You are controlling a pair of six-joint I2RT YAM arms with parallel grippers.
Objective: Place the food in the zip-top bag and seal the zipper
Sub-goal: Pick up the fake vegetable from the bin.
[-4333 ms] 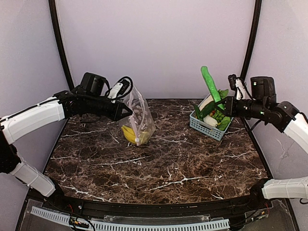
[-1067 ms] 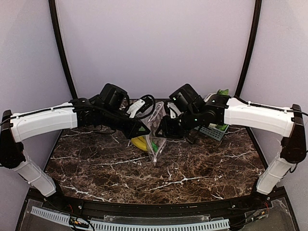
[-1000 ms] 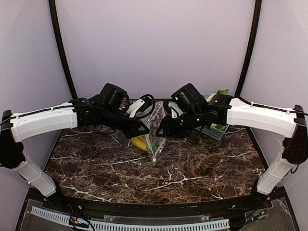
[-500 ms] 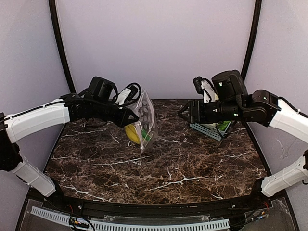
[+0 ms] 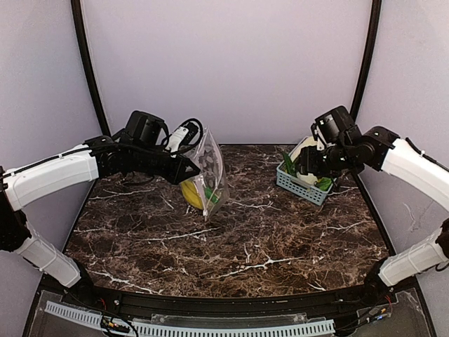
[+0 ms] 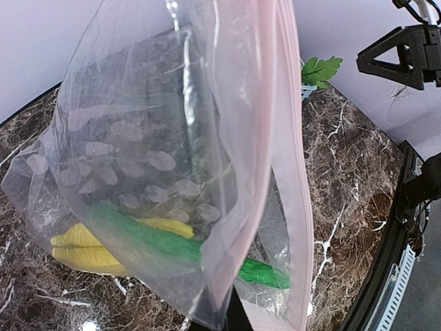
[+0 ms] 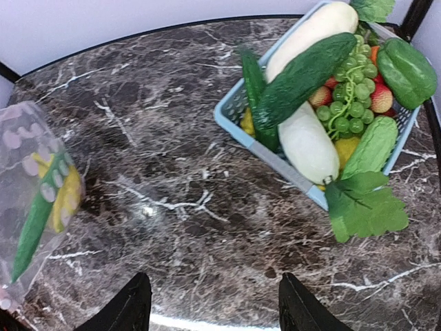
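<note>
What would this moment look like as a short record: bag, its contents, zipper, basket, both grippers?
bag: held up by left gripper
in bag: banana, long green vegetable
zipper: looks unsealed
basket: on table, holds cucumber, grapes and more
left gripper: shut on bag
right gripper: open, empty, above table near basket

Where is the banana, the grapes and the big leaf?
banana point(image 6: 79, 249): left wrist view, its yellow middle.
grapes point(image 7: 351, 103): right wrist view, middle of the bunch.
big leaf point(image 7: 365, 207): right wrist view, its centre.
</note>
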